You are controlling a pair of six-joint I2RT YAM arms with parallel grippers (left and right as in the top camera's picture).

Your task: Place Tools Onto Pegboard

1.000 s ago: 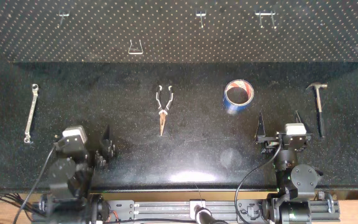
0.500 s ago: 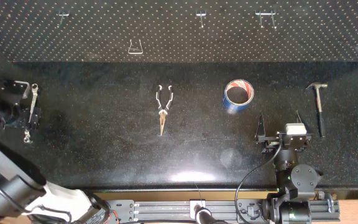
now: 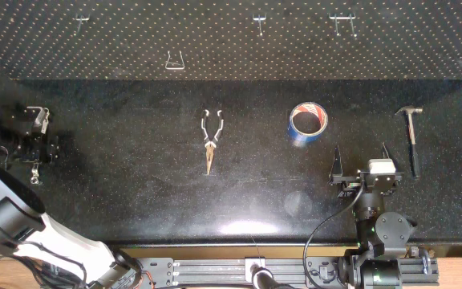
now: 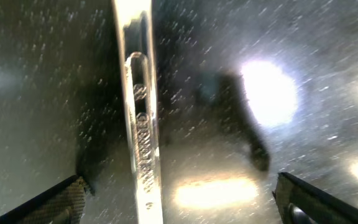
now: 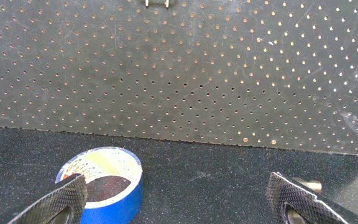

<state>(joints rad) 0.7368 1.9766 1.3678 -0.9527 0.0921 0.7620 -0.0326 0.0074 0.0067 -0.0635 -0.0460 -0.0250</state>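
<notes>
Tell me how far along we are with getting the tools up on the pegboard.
Done: nothing yet; the pegboard hooks are bare. In hand: the left pincer is open over the wrench, a finger on each side, not yet closed. Left: the wrench, pliers, tape roll and hammer all lie on the table, and the right pincer sits open near the tape roll.

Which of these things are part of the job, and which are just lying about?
For the job: wrench, pliers, tape roll, hammer, pegboard, hooks.
Just there: worktop, mounting rail.
</notes>
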